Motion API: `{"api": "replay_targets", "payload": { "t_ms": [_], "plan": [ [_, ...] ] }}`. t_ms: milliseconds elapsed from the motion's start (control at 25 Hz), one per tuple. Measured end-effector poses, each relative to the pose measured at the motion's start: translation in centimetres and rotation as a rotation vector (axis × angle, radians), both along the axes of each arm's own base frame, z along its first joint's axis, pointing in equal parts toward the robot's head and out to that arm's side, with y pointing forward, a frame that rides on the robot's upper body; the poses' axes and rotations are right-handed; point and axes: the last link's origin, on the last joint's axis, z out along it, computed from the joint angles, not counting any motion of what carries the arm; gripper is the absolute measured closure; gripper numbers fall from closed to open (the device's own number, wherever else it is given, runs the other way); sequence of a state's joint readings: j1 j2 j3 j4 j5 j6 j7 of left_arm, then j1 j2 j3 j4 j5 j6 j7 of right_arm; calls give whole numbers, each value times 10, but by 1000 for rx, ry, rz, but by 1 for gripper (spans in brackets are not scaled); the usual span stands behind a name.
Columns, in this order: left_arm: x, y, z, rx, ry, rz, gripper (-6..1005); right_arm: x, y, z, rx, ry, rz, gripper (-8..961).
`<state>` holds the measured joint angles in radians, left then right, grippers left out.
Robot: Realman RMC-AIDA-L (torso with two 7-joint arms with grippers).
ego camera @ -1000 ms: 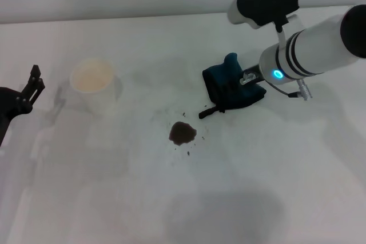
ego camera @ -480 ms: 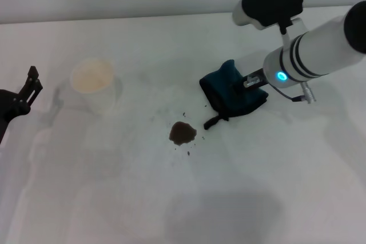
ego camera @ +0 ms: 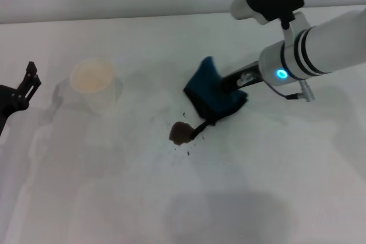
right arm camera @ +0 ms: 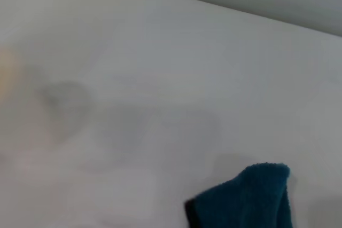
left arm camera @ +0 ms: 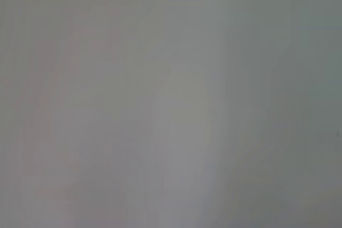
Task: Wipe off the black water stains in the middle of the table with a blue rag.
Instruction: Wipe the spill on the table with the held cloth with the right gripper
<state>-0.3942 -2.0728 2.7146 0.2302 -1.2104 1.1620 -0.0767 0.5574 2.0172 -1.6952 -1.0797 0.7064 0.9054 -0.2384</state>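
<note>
The blue rag [ego camera: 210, 92] hangs from my right gripper [ego camera: 233, 84] just above the white table [ego camera: 257, 187], right of centre in the head view. Its black loop tag [ego camera: 199, 130] dangles onto the right edge of the black water stains [ego camera: 180, 133], a small dark blotch with specks. The rag's top also shows in the right wrist view [right arm camera: 251, 198]. My right gripper is shut on the rag. My left gripper [ego camera: 26, 84] is parked at the far left edge of the head view.
A white paper cup [ego camera: 94, 84] stands upright on the table left of the stain. The left wrist view shows only a plain grey blur.
My right gripper has carried the rag left and toward the stain. The loop tag, which was apart from the blotch, now reaches it. The left arm has barely moved.
</note>
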Motion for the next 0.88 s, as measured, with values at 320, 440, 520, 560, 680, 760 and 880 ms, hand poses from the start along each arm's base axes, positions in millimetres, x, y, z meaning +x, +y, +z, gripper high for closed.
{"api": "replay_targets", "payload": {
  "t_ms": [320,440,520,560,680,760,880],
  "plan": [
    [11,8,-2,4,-14,-31,109,-19,-22,-20,-171,50,108,868],
    [10,8,-1,11,-58,-15,108,-20,-34,-31,-233,41,148,869],
    [9,8,2,25,-82,0,108,-19,-42,-37,-274,40,182,870],
    [8,10,4,40,-95,9,108,-18,-46,-39,-296,43,198,871],
    [5,14,11,73,-133,31,108,-14,-56,-47,-340,53,241,873],
    [2,15,15,81,-161,43,108,-11,-60,-53,-358,52,268,874],
    [1,15,17,87,-195,54,108,-6,-61,-60,-349,45,292,876]
  ]
}}
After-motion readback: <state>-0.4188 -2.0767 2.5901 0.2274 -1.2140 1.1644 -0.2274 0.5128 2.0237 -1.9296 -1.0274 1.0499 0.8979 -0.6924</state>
